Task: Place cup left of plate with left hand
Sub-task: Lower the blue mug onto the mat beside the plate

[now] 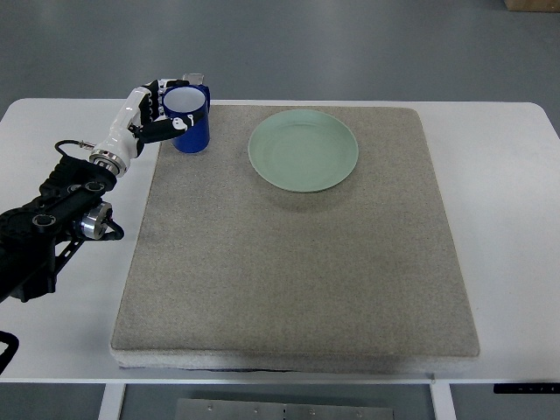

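The left hand [153, 112] wraps its fingers around a cup [189, 119], glossy dark blue with a white inside, upright at the mat's [289, 262] far-left corner. Right of it, apart, lies a pale green plate [304, 150]

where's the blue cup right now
In the top view, the blue cup sits at the grey mat's far left corner, left of the green plate, gripped by the left hand.

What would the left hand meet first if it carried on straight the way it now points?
The left hand points up and right, fingers wrapped round the cup. Past the cup, a small clear object stands right behind it at the table's far edge; the plate lies off that line, though depth is unclear.
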Robot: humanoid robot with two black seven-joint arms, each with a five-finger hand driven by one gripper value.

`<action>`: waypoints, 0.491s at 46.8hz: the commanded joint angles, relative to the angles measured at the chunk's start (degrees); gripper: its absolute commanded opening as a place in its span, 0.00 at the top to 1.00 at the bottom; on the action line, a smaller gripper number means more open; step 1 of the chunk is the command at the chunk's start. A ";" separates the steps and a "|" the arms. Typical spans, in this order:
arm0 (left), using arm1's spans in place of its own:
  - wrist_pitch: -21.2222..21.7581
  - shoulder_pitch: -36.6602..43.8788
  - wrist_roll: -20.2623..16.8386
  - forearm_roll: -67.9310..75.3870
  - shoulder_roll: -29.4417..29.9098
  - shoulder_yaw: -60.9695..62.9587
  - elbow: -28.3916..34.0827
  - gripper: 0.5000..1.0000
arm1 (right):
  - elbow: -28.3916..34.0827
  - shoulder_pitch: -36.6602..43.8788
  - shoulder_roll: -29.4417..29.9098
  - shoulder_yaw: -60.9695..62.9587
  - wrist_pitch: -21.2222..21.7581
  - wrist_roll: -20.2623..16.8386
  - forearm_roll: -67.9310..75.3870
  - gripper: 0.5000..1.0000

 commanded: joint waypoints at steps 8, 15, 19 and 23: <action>-0.01 0.09 0.00 0.07 -0.25 0.01 0.01 0.45 | 0.00 0.00 0.00 0.00 -0.06 -0.01 0.00 0.13; 0.17 0.09 0.00 0.24 -0.34 0.01 0.10 0.41 | 0.00 0.00 0.00 0.00 0.03 -0.01 0.00 0.13; 0.26 0.09 0.00 0.07 -0.42 0.10 0.72 0.39 | 0.00 0.00 0.00 0.00 0.03 -0.01 0.00 0.13; 0.26 0.27 0.00 0.07 -1.04 0.10 0.81 0.38 | 0.00 0.00 0.00 0.00 -0.06 -0.01 0.00 0.13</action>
